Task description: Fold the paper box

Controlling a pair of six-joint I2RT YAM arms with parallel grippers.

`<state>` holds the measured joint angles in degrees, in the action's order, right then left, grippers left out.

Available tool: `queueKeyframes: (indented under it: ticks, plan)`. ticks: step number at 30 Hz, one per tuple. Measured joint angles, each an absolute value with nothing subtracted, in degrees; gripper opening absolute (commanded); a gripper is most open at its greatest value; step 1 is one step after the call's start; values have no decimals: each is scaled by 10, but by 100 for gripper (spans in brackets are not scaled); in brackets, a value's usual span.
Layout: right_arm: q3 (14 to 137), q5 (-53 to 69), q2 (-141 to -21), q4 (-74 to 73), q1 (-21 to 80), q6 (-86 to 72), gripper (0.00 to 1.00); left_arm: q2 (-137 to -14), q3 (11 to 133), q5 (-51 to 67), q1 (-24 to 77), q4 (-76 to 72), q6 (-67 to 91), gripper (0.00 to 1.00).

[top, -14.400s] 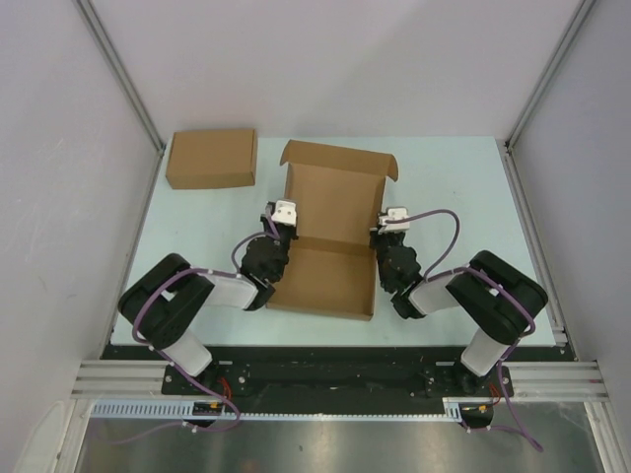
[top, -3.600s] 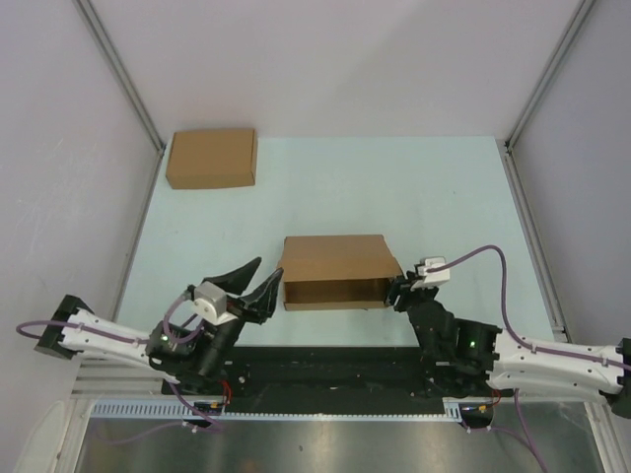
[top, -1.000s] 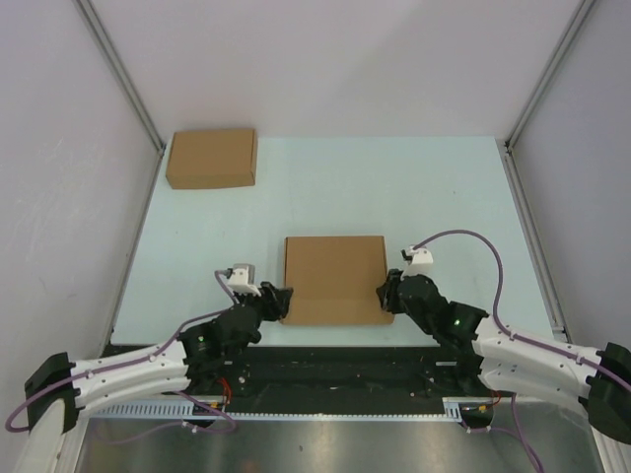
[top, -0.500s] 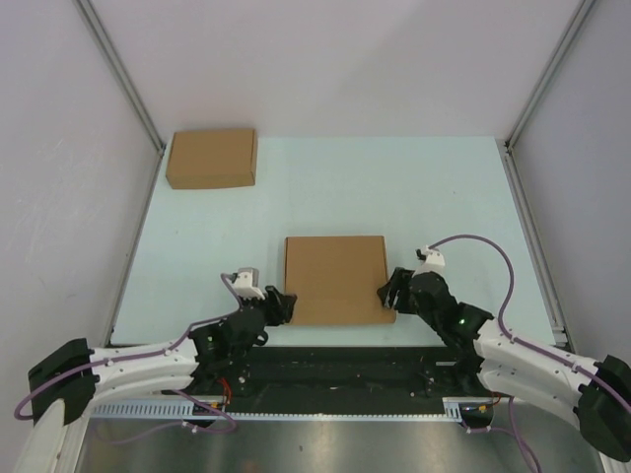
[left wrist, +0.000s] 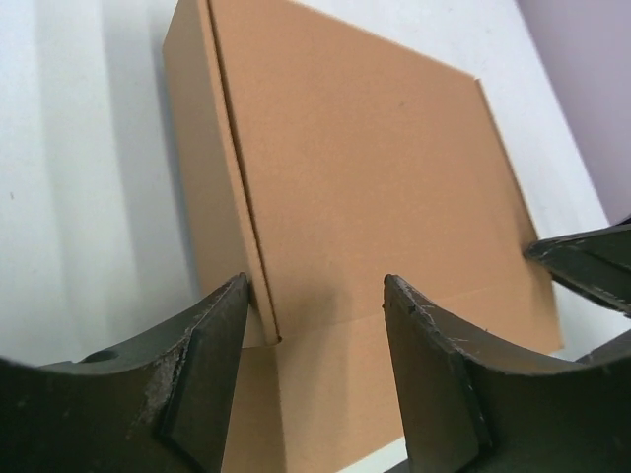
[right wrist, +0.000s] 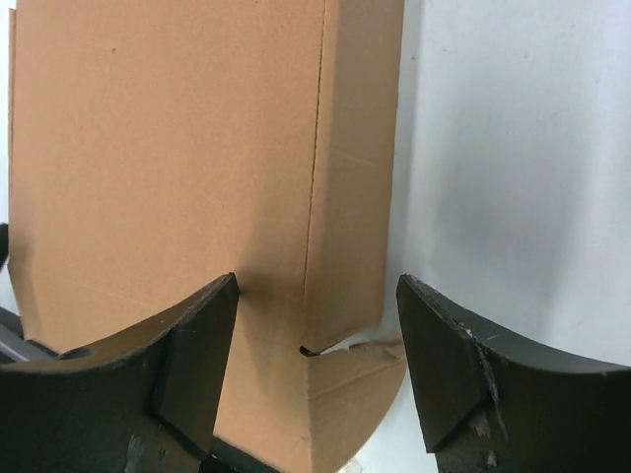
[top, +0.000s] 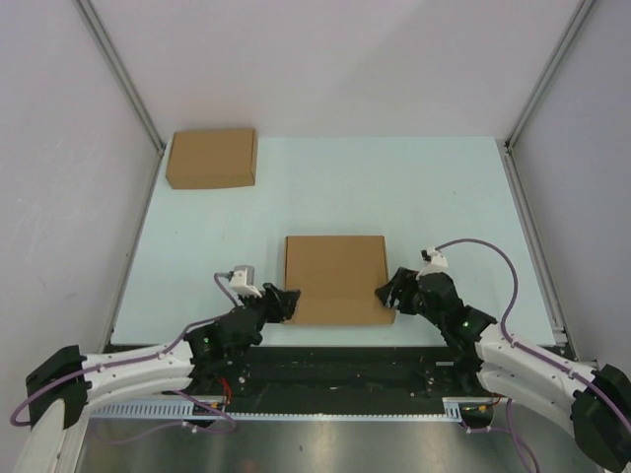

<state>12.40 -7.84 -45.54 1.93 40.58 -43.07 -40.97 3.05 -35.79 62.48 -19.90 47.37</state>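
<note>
Box: the paper box (top: 333, 276) lies flat on the table (top: 444, 187), at the middle of its near edge, between the two grippers.
Other box: a second, ready-made box (top: 211, 158) sits well apart in the far left corner.
Stage: the lid is down over the tray, so the fold looks almost done. A front flap (right wrist: 340, 389) juts out flat at the near edge, with a small notch open at its right corner.
Step in hand: most likely seating the two near corners and the front flap.
Doing it well: work both corners together so the box neither turns nor slides. Press on the side walls close to the corners, where the card is stiffest. Keep the lid flat while the flap is worked, and ease in slowly so the thin wall does not buckle.
Left gripper (top: 283, 303): spread and holding nothing. The near left corner sits between its fingers, with the side wall just beside one finger (left wrist: 197, 384). I cannot tell whether they touch.
Right gripper (top: 387, 293): spread and empty too, straddling the near right corner. The wall lies between its fingers (right wrist: 454, 365).
Left arm: low, stretched along the front edge, with the wrist aimed up and in at the corner.
Right arm: mirrors it from the right side.
</note>
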Motion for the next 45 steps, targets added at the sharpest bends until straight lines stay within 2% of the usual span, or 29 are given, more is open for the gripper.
queueKeyframes:
  ticks: [5,9,12,15,17,20,23,25,29,33,36,41,45]
  plan:
    - [131,-92,-416,-25,410,-413,74,-333,30,-371,625,-177,458,63]
    - [187,-139,-376,-98,441,-373,74,-251,30,-402,625,-133,436,63]
    - [248,-186,-373,-128,488,-341,74,-208,30,-428,625,-107,410,62]
    - [297,-249,-385,-152,576,-319,73,-208,30,-453,624,-102,373,62]
    - [308,-296,-392,-164,649,-321,73,-265,48,-464,615,-109,339,62]
    - [308,-349,-406,-186,718,-331,73,-422,140,-441,559,-97,310,60]
    - [308,-379,-417,-205,740,-357,73,-573,273,-415,503,-64,305,59]
    - [308,-405,-418,-217,743,-378,74,-628,327,-400,488,-64,302,60]
    - [308,-434,-424,-223,692,-395,77,-638,327,-369,476,-75,301,63]
    - [299,-368,-449,-192,523,-394,78,-644,309,-335,447,-82,309,67]
    - [263,-293,-465,-149,437,-397,78,-650,287,-312,435,-86,319,67]
    - [217,-183,-519,-61,362,-405,77,-662,252,-276,425,-95,352,67]
    - [214,-121,-575,29,342,-406,76,-656,194,-239,425,-151,394,67]
